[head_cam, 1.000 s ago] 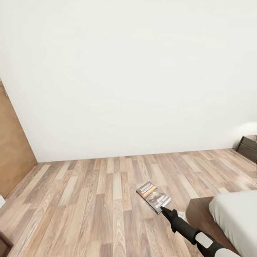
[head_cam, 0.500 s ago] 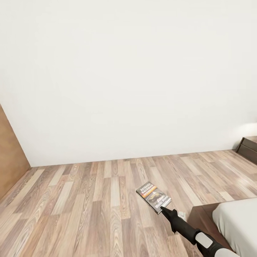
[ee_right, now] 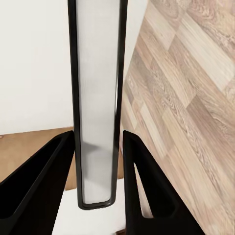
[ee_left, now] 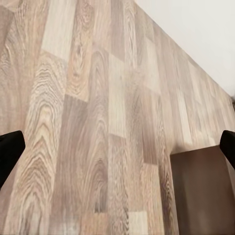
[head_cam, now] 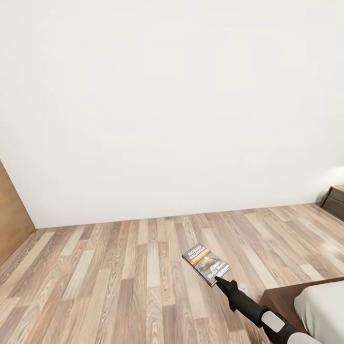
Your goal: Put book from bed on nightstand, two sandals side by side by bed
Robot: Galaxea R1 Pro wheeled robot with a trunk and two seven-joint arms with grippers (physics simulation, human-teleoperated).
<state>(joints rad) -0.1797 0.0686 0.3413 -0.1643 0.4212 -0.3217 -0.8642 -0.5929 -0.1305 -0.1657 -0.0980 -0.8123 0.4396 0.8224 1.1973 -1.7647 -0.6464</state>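
Already lifted off the bed (head_cam: 319, 306), the book (head_cam: 205, 264) is pinched in the right gripper (head_cam: 219, 280) over the floor; the nightstand (head_cam: 334, 198) sits far right. The left gripper (ee_left: 117, 149) gapes empty; sandals remain.

The bed (head_cam: 306, 306), nightstand (head_cam: 336, 198) and door (head_cam: 12, 217) are cut by the head view's edges; the book's (head_cam: 205, 263) near corner hides inside the right gripper (head_cam: 219, 279).
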